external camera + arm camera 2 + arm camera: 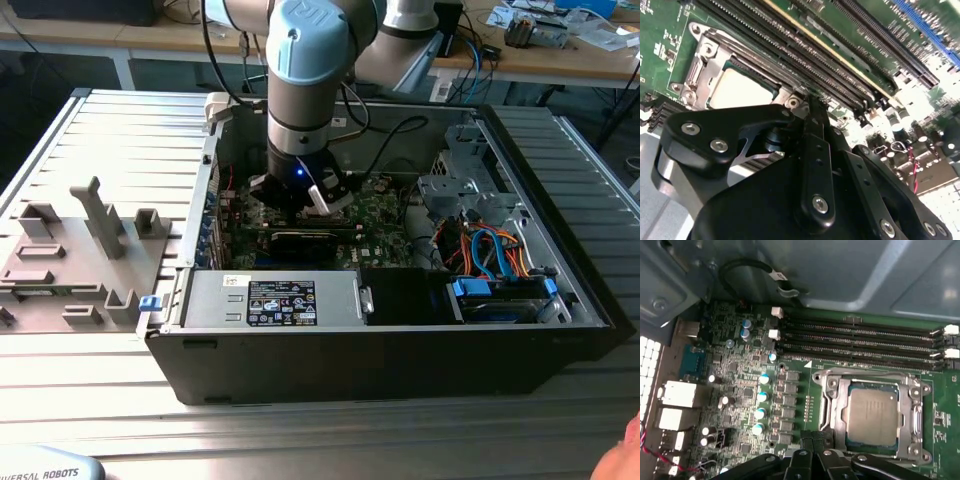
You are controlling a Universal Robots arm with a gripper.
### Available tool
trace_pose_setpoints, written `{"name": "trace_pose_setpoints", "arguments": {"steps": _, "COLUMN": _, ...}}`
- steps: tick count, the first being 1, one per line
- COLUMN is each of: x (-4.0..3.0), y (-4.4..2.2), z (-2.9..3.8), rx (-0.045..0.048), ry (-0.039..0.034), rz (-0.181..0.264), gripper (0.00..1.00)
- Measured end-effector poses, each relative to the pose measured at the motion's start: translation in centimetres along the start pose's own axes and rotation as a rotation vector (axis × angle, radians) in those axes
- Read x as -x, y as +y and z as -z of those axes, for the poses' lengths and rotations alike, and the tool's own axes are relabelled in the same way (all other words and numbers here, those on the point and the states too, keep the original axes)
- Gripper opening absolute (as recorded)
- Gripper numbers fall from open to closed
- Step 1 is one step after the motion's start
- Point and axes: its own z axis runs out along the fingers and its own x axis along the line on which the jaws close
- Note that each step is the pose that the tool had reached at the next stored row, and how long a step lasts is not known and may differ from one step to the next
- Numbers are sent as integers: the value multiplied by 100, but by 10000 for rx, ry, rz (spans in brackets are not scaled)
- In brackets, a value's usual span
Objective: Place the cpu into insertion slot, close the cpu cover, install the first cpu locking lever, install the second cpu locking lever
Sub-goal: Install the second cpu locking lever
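The cpu point(872, 415) lies flat in the insertion slot point(875, 384) on the green board, its dull silver top showing. The cpu cover point(837, 412) lies down around it as a silvery frame. My gripper point(813, 439) hangs just beside the socket's edge. Its black fingertips are pressed together and shut, and I see nothing between them. In the second wrist view the cpu point(737, 90) and cover point(700, 70) sit just past the gripper point(810, 102). In the exterior view the gripper point(300, 200) reaches down into the open computer case point(400, 370).
Long memory slots point(860, 340) run beside the socket. Capacitors point(762, 395) and connectors stand near the fingers. A black card point(310, 238), the power supply point(270, 298) and a drive cage with cables point(490, 250) crowd the case. A grey fixture point(90, 250) lies outside on the exterior view's left.
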Motion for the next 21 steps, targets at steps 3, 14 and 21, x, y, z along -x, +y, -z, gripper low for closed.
{"name": "trace_pose_setpoints", "arguments": {"steps": 3, "x": 0, "y": 0, "z": -2, "rx": -2, "ry": 5, "rz": 21, "gripper": 11}}
{"name": "trace_pose_setpoints", "arguments": {"steps": 14, "x": 298, "y": 13, "z": 83, "rx": -198, "ry": 297, "rz": -30, "gripper": 11}}
{"name": "trace_pose_setpoints", "arguments": {"steps": 21, "x": 497, "y": 81, "z": 79, "rx": -557, "ry": 503, "rz": -80, "gripper": 11}}
